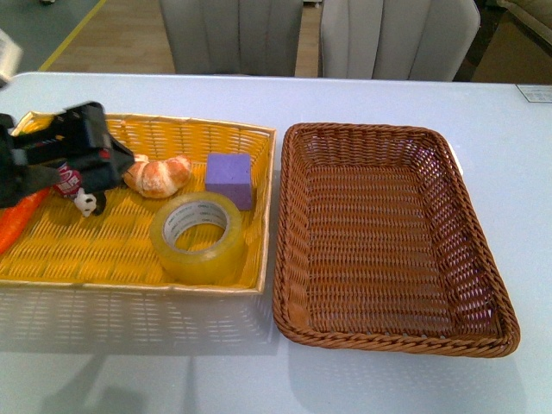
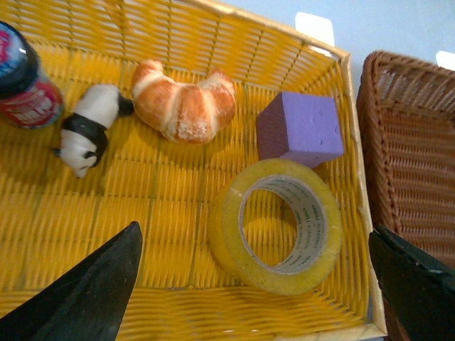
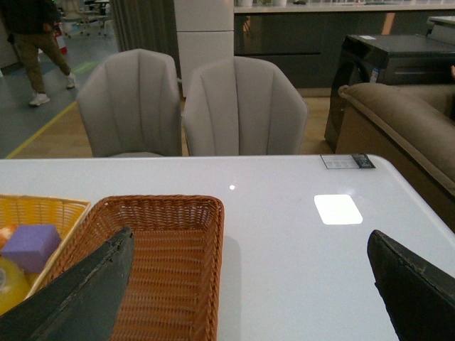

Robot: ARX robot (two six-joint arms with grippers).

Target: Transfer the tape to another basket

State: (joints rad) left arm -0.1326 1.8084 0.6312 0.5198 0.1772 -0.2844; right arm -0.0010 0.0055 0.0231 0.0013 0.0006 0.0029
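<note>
At the far left of the front view, the left fingers hang over the upper left part of the yellow basket. They partly hide a red-labelled bottle and a panda figure. An orange object lies at the frame's left edge. To the right come a croissant and a purple block. The tape lies flat, hole up, in the lower right corner of the yellow basket, just below the block and well right of the fingers. Further right, on the white counter, stands the brown basket.

In the left wrist view the two black fingers are spread wide, one in the lower left corner of the frame and one in the lower right. The tape sits between their tips, nearer the right one, touching neither; they grasp nothing.

In the right wrist view the right fingers are likewise spread apart and hold nothing. They hang over the counter, with a corner of the brown basket at the lower left.
</note>
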